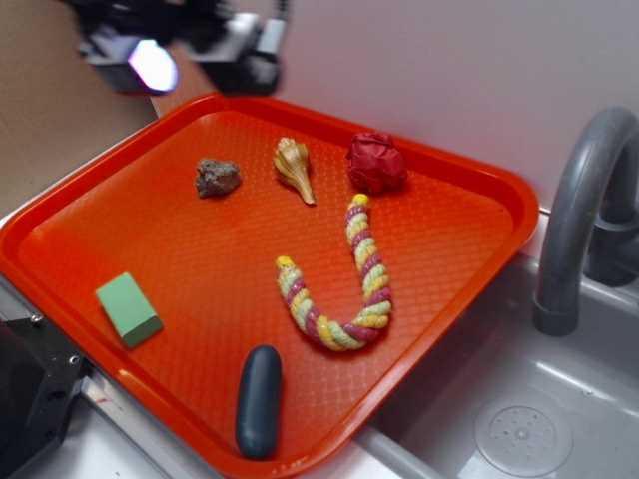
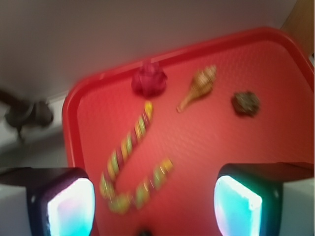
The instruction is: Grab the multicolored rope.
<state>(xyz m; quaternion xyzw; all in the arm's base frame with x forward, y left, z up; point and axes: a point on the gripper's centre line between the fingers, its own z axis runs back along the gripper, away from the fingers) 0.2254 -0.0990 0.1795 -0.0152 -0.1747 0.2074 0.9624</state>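
Exterior view
Gripper (image 1: 190,45): hung blurred at the far left, above the tray's far rim, well apart from everything on the tray; finger spread not readable here.
Multicolored rope (image 1: 344,284): lay bent in a J on the right half of the orange tray (image 1: 90,235), one yellow tip just beside the red paper ball (image 1: 376,162), the other tip pointing toward tray centre.
Other items: seashell (image 1: 295,168) and small rock (image 1: 216,177) at the far side, green block (image 1: 128,309) at the near left, dark capsule bar (image 1: 259,400) at the near edge.
Surroundings: grey sink (image 1: 519,419) and faucet (image 1: 579,220) to the right of the tray.

Wrist view
Fingers (image 2: 71,206): two lit pads at the bottom corners, spread wide apart, nothing between them.
Rope (image 2: 125,162): seen ahead, closer to the left pad, untouched.
Out of frame: green block; capsule bar barely showing at the bottom edge.

Progress
Done: nothing beyond hovering high; no contact made.
Left: likely travel over the rope, descent, closing on a strand, lift.

View difference
Exterior only: height of the arm, full tray layout.
Wrist only: jaw opening, rope's line relative to the pads.
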